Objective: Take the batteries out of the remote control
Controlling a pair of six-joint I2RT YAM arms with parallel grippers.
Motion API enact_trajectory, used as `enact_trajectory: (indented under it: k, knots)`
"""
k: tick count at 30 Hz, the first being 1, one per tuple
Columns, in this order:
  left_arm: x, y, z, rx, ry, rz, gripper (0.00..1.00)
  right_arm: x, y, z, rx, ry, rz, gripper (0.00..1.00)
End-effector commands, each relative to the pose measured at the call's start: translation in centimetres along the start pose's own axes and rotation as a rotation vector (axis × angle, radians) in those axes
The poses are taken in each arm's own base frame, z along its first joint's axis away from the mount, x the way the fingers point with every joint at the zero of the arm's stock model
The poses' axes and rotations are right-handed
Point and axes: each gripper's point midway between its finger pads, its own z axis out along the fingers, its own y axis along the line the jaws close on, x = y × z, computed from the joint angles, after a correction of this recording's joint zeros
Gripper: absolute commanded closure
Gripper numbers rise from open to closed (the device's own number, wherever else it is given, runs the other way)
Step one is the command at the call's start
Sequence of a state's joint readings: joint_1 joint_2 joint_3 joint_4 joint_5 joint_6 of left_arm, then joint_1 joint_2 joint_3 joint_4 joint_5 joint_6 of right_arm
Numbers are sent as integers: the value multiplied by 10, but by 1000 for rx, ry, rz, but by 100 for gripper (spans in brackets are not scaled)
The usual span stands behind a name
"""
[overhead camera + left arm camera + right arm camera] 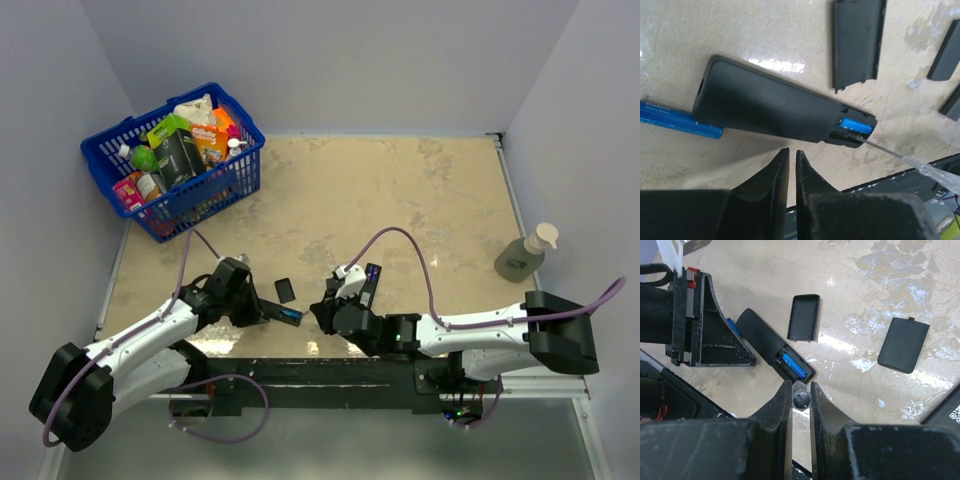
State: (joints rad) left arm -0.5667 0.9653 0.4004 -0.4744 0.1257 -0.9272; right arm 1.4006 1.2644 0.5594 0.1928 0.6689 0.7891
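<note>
A: Since the remote (770, 107) lies back up with its bay (850, 140) uncovered, where are the batteries (794, 365)?
B: One battery (856, 125) sits in the bay. A loose battery (680, 122) lies on the table (765, 30) against the remote's other end.
A: The grippers?
B: The left gripper (791, 157) hangs just beside the remote, jaws nearly together, nothing between them. The right gripper (800, 386) is near the bay end, jaws narrow. A dark round bit (801, 400) shows in the gap; gripped or not, I can't tell.
A: The cover (857, 42)?
B: Flat on the table, near the remote, apart.
</note>
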Motion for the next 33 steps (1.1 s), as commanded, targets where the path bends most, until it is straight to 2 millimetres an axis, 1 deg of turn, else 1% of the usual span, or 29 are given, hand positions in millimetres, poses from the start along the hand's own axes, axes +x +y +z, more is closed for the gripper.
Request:
enact_trajectory:
  k: [1, 6, 7, 9, 14, 18, 21, 25, 29, 33]
  knots:
    - [5, 0, 6, -1, -9, -13, 86, 17, -32, -6, 98, 41, -74, 100]
    - [3, -3, 11, 1, -20, -14, 87, 17, -26, -9, 79, 45, -67, 100]
    - [1, -5, 11, 2, -26, -10, 87, 17, -25, -11, 75, 46, -69, 100]
    - [-3, -2, 13, -24, -38, -1, 87, 19, -25, -12, 73, 52, -71, 100]
    - [-16, -2, 16, -65, -70, 25, 88, 24, -27, -17, 74, 68, -78, 100]
    - [-20, -9, 18, -57, -76, 37, 88, 23, -22, -22, 57, 69, -59, 100]
    - [-25, -14, 20, -49, -82, 44, 88, 23, -15, -24, 28, 70, -38, 100]
    - [-27, -15, 24, -56, -79, 54, 88, 25, -3, -25, 2, 77, -26, 100]
    - [-31, -19, 26, -39, -90, 72, 87, 17, 8, -26, -25, 64, -38, 100]
    - [-35, -25, 25, -25, -102, 87, 86, -2, 11, -31, -40, 18, -54, 100]
